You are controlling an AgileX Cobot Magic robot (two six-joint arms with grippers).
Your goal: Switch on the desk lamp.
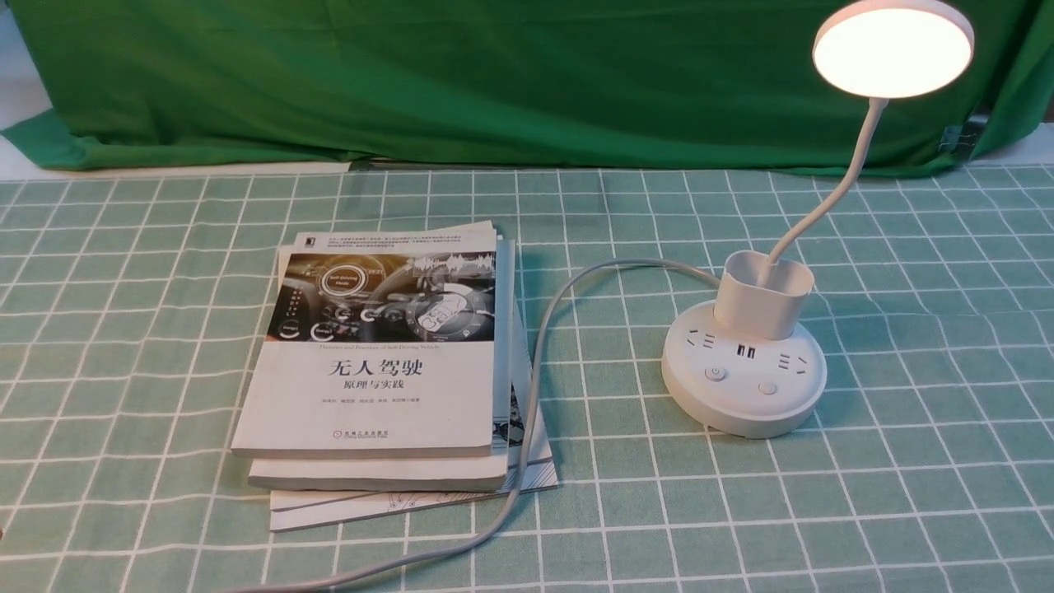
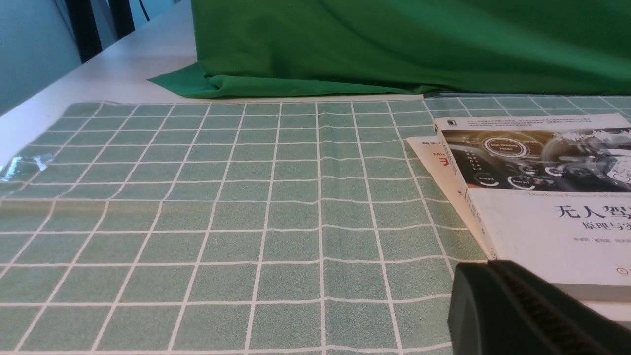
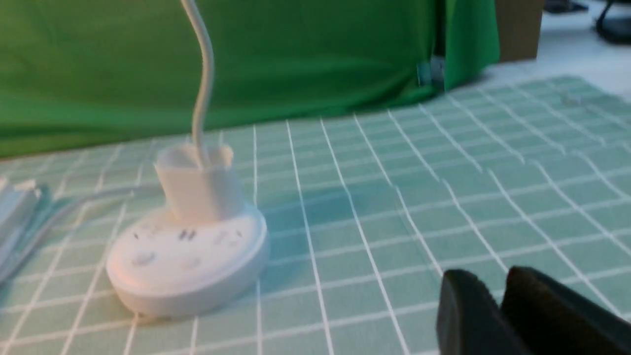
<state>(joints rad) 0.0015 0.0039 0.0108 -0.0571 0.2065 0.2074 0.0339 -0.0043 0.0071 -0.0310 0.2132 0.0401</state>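
Left pincer, pressed together; one stack of at least three books left on the checked bench; one white desk lamp right, one disc head glowing, two base buttons; right pincer, slightly spread.

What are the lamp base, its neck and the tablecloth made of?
Lamp base: likely matte white plastic; smooth moulded shell, soft sheen.
Neck: satin, rubber- or silicone-like skin, smooth and curved; core hidden.
Tablecloth: woven fabric, probably cotton or blend; matte, faint wrinkles bend the grid.
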